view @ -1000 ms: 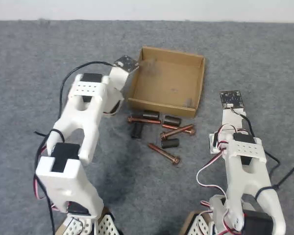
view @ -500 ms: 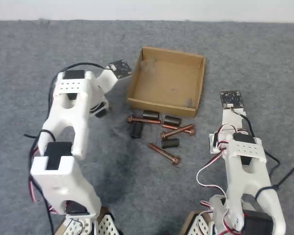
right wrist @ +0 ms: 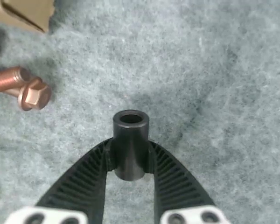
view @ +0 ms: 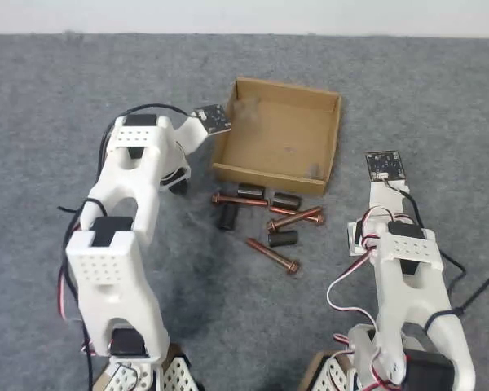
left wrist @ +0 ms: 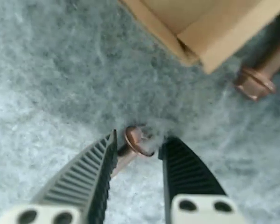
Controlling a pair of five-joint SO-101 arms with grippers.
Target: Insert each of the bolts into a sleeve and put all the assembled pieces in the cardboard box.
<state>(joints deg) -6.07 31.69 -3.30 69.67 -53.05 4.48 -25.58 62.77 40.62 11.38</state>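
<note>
The cardboard box (view: 269,177) stands at the back middle of the grey carpet. Four copper bolts (view: 293,217) and several black sleeves (view: 283,239) lie in front of it. My left gripper (left wrist: 141,137) is open, low over the carpet beside the box's near left corner (left wrist: 210,42). A copper bolt (left wrist: 136,141) lies between its fingers, with a gap on one side. My right gripper (right wrist: 129,147) is shut on an upright black sleeve (right wrist: 130,140), to the right of the pile. Close to it lies a bolt head (right wrist: 30,95).
The left arm (view: 134,179) stretches along the left side of the pile. On the right stands the right arm (view: 399,252). Another bolt head (left wrist: 254,84) lies near the box corner. Bare carpet spreads to the far left, far right and front.
My left arm swung left away from the box corner, then came partway back toward it. The right arm, the box and the loose parts have not moved.
</note>
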